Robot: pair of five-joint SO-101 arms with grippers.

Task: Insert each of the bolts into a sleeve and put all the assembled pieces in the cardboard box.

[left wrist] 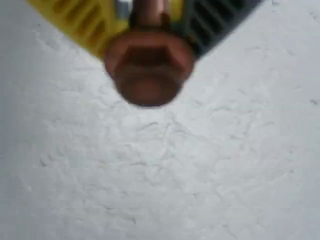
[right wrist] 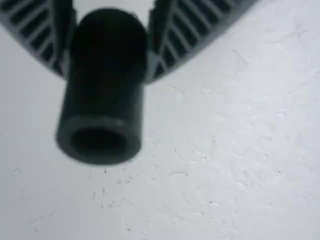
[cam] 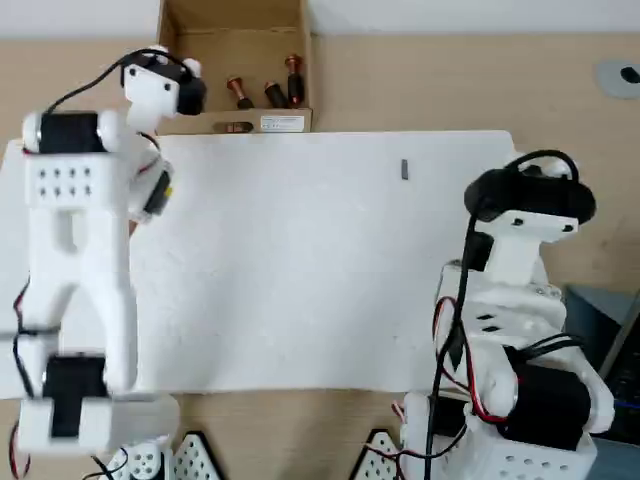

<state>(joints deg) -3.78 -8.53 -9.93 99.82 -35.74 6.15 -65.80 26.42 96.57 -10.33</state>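
Now, the left gripper (left wrist: 150,14) is clenching a copper bolt (left wrist: 148,70) behind its head and the right gripper (right wrist: 107,30) is grasping a black sleeve (right wrist: 102,100), both hanging over the white sheet (cam: 300,280) beside the cardboard box (cam: 166,60), so mating them is probably calling for shank and bore lined up squarely.

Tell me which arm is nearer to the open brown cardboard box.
Left. The left arm has its upper end right beside the brown cardboard box, at a near corner. The right arm stands well away, at the opposite edge of the white foam sheet.
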